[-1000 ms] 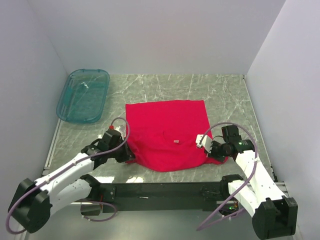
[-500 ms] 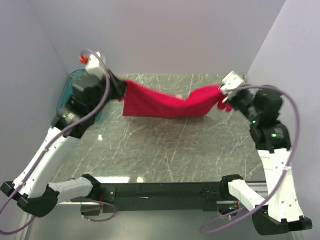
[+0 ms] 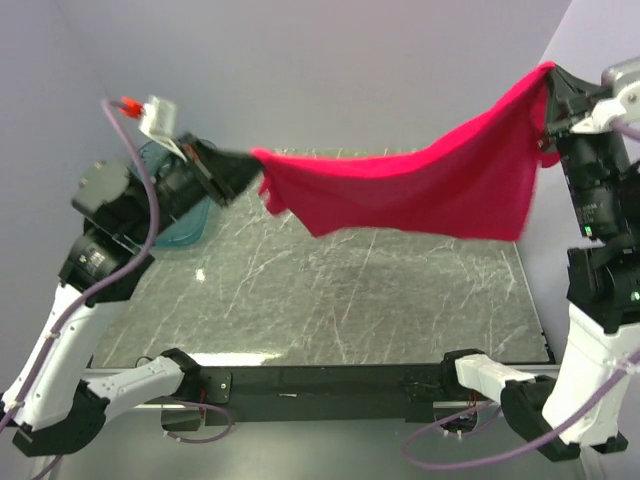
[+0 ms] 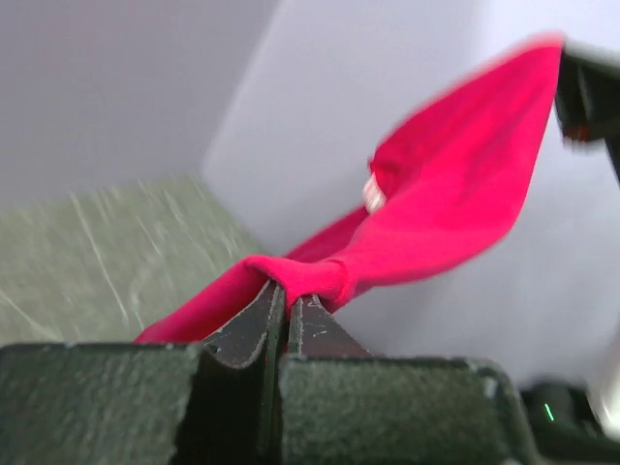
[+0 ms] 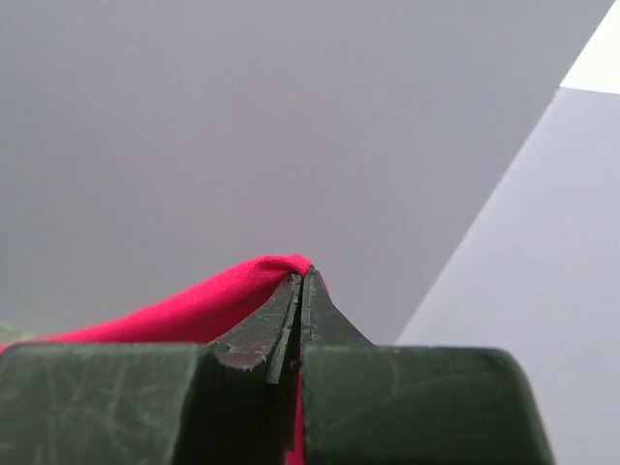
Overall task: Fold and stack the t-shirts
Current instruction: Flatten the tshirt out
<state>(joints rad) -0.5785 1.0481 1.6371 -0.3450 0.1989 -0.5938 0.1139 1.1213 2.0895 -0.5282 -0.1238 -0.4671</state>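
The red t-shirt [image 3: 420, 190] hangs in the air, stretched between both grippers high above the marble table [image 3: 340, 300]. My left gripper [image 3: 250, 160] is shut on its left end, up at the far left. My right gripper [image 3: 548, 75] is shut on its right end, higher, at the far right wall. In the left wrist view the shirt [image 4: 436, 213] runs from my shut jaws away to the right arm, with the small white neck label [image 4: 374, 194] showing. In the right wrist view red cloth [image 5: 194, 305] is pinched between my shut jaws.
The see-through teal tub [image 3: 185, 215] sits at the back left of the table, partly hidden behind the left arm. The enclosure walls stand close on the left, back and right. The arms' base rail [image 3: 330, 380] runs along the near edge.
Both grippers have lifted the shirt off the table, raised it and pulled it apart. The right gripper has risen higher than the left, so the shirt now slopes up to the right.
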